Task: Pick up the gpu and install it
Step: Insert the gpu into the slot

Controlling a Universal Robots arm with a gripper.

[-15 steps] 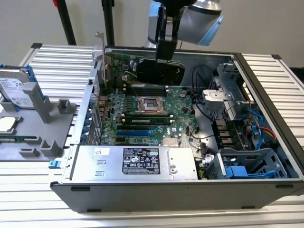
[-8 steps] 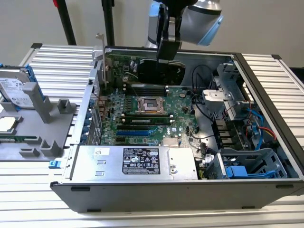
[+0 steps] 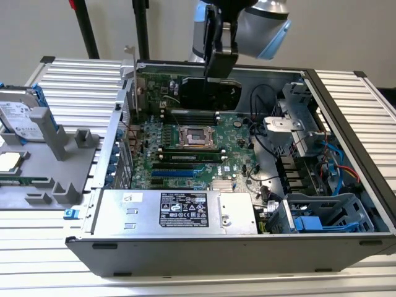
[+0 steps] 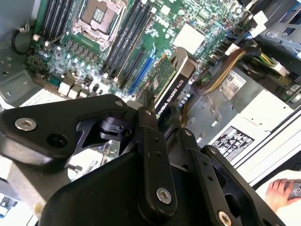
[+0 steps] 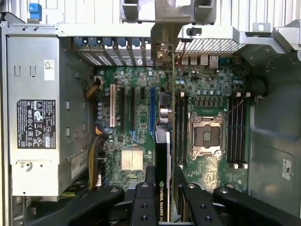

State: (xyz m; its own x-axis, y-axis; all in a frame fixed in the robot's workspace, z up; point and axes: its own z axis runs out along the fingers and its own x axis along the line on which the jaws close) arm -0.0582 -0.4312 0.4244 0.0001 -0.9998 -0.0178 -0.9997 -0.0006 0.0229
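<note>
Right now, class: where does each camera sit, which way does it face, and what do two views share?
Exterior view: off the arm, looking down into the open case from its power supply side; shows the wrist and gripper holding the gpu.
First wrist view: on the wrist, facing straight down past the fingers onto the motherboard.
Second wrist view: on the wrist, facing obliquely along the gripper.
Both wrist views share the gripped gpu above the motherboard.
</note>
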